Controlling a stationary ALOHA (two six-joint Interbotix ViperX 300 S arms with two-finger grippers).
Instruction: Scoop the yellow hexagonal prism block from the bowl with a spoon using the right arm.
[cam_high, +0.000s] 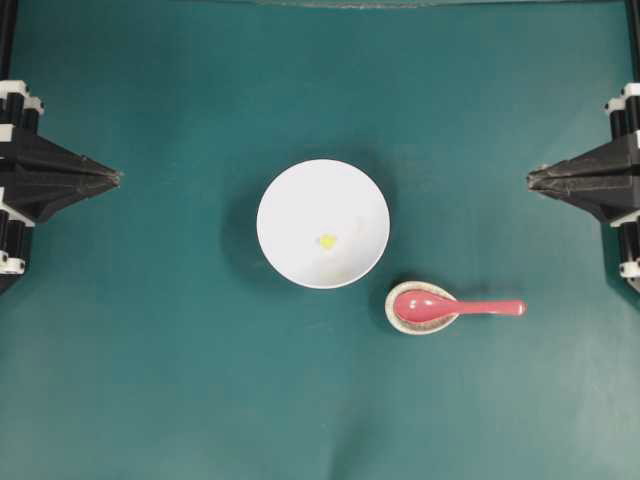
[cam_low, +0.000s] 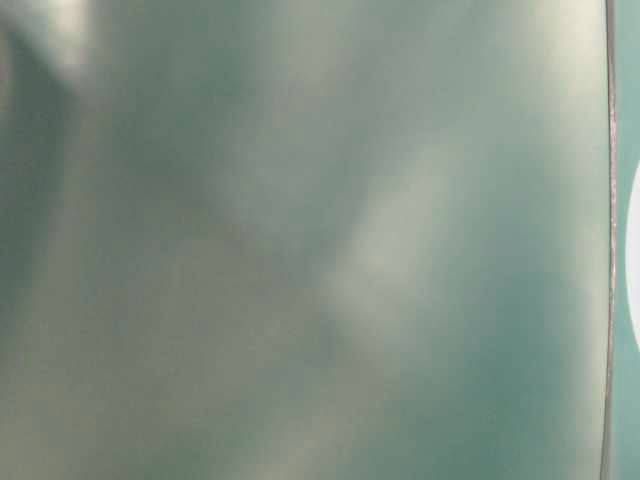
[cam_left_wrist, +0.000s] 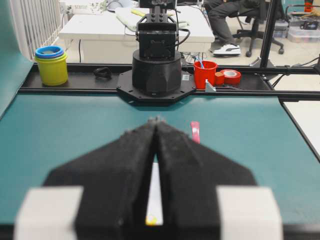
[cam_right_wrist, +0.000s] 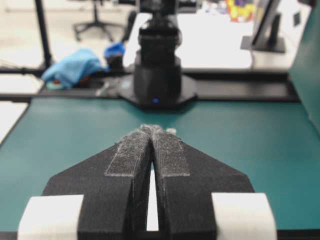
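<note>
On the green tabletop (cam_high: 150, 380) the white bowl (cam_high: 290, 200) sits at frame centre, the yellow block (cam_high: 327, 240) inside it. The pink spoon (cam_high: 455, 307) lies lower right on its rest (cam_high: 392, 318). Both end effectors, left (cam_high: 118, 178) and right (cam_high: 529, 180), are clenched and empty. Nothing's begun: you'd first reach the right one to the spoon handle.

You are working in a robotics lab that shares its floor with an office. Your tabletop (cam_high: 150, 380) is a green mat framed by black rails, with a black arm base (cam_left_wrist: 156, 70) bolted at its far edge. Behind it you can see white desks (cam_left_wrist: 95, 25), a rolling office chair (cam_left_wrist: 252, 30) with someone seated, a red cup (cam_left_wrist: 205, 74) of tools, tape rolls (cam_left_wrist: 231, 76), a yellow tub (cam_left_wrist: 51, 66) and a blue rag (cam_right_wrist: 75, 67).
</note>
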